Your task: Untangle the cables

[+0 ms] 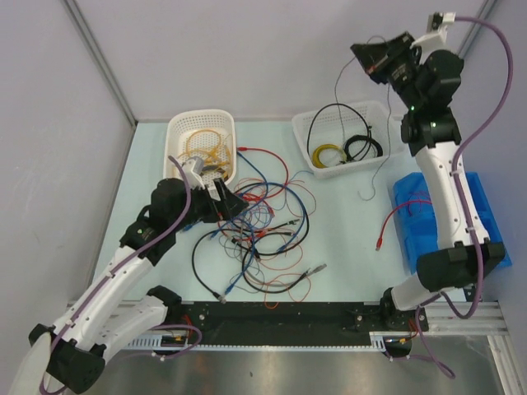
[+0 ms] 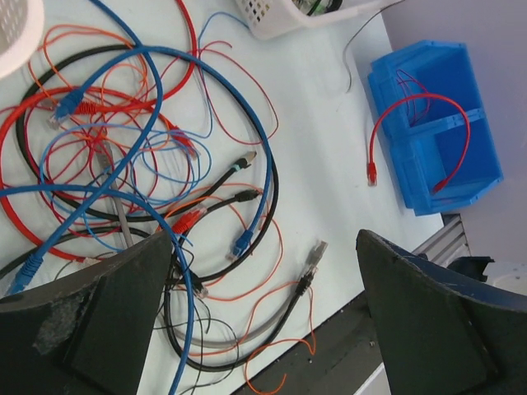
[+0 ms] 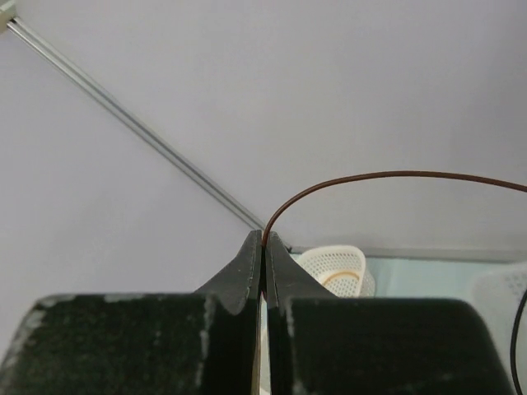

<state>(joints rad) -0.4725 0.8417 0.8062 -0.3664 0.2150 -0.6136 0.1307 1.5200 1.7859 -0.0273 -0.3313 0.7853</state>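
Observation:
The cables (image 1: 262, 230) lie in a tangled heap of red, blue, orange and black wires on the pale table, and fill the upper left of the left wrist view (image 2: 140, 156). My left gripper (image 1: 221, 202) hovers over the heap's left side, open wide (image 2: 263, 329), with nothing between its fingers (image 2: 82, 329). My right gripper (image 1: 366, 59) is raised high at the back right, shut (image 3: 264, 240) on a thin dark wire (image 3: 346, 180). That wire (image 1: 337, 86) arcs down toward the right white basket (image 1: 306, 132).
A white basket (image 1: 174, 136) behind the left gripper holds yellow-orange cable. The right basket holds a yellow coil (image 1: 327, 155) and a black coil (image 1: 362, 148). A blue bin (image 1: 486, 222) at the right has a red cable (image 2: 416, 103) draped over its edge.

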